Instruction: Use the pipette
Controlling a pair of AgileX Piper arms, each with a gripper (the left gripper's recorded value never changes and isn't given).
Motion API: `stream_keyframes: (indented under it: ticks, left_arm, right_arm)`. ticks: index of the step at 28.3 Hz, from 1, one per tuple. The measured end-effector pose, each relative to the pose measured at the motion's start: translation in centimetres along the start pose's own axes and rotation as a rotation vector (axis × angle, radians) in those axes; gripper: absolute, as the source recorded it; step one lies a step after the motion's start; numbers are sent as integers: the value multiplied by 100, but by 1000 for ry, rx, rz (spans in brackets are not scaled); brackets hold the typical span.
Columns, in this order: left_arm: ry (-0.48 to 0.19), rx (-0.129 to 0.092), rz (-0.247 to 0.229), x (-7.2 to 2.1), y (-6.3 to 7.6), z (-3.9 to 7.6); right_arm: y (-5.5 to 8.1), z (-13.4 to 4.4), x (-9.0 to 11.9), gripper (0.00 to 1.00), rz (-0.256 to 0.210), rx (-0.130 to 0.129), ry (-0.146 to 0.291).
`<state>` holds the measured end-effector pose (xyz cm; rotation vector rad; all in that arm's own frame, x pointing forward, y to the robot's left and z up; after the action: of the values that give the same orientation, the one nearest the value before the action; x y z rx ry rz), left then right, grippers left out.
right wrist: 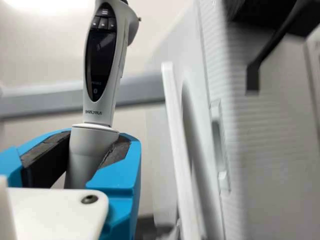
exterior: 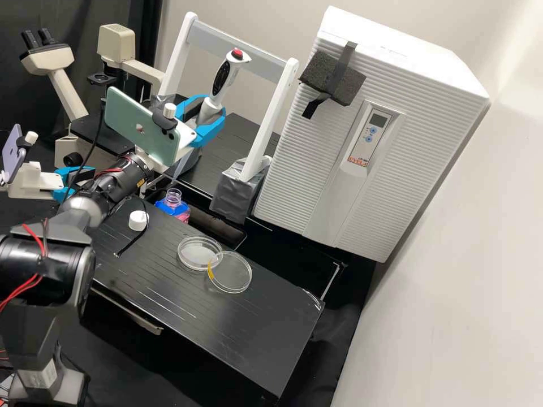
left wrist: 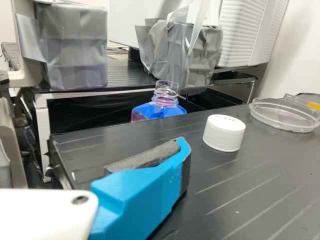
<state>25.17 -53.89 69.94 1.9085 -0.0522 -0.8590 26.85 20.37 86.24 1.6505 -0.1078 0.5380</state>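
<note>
Since the cap (left wrist: 224, 132) lies loose just ahead of the left gripper (exterior: 65, 183) (can't tell that one's open/closed state), the bottle (left wrist: 162, 105) beyond it stands open. Two dishes (exterior: 199, 252) sit off to the side of the cap. Farther back, the right gripper (right wrist: 82, 165) is clamped round the pipette (right wrist: 100, 75), which is upright with the bottle below it. Reads as the pre-draw step. Next move needs a straight descent, tip centred on the narrow neck.

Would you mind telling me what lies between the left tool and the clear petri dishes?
A round white cap lies there, as the high and left wrist views show.
</note>
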Motion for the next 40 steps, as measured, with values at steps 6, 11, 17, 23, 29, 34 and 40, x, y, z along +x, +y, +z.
stream_keyframes:
  ticks: [6, 11, 17, 23, 29, 34, 40]
  left_arm:
    - [-13, 0, -4, 7, -13, 38]
    - [-30, -1, -4, 0, -37, 80]
    - [-41, 15, -1, -2, -42, 100]
    - [-47, 13, -1, -13, -64, 100]
    - [-49, 14, 0, -16, -67, 97]
    - [-45, 16, 0, -19, -64, 72]
    - [-50, 14, 4, -35, -94, 44]
  right_arm:
    - [433, 19, -231, 0, 51, -44, 96]
    - [668, 132, -399, 0, 68, -99, 107]
    - [797, 284, -533, 0, 53, -159, 58]
    - [827, 384, -610, 0, 12, -198, 29]
    - [804, 420, -638, 0, -22, -217, 12]
    - [774, 396, -644, 0, -37, -239, 24]
    - [745, 373, -652, 0, -51, -269, 35]
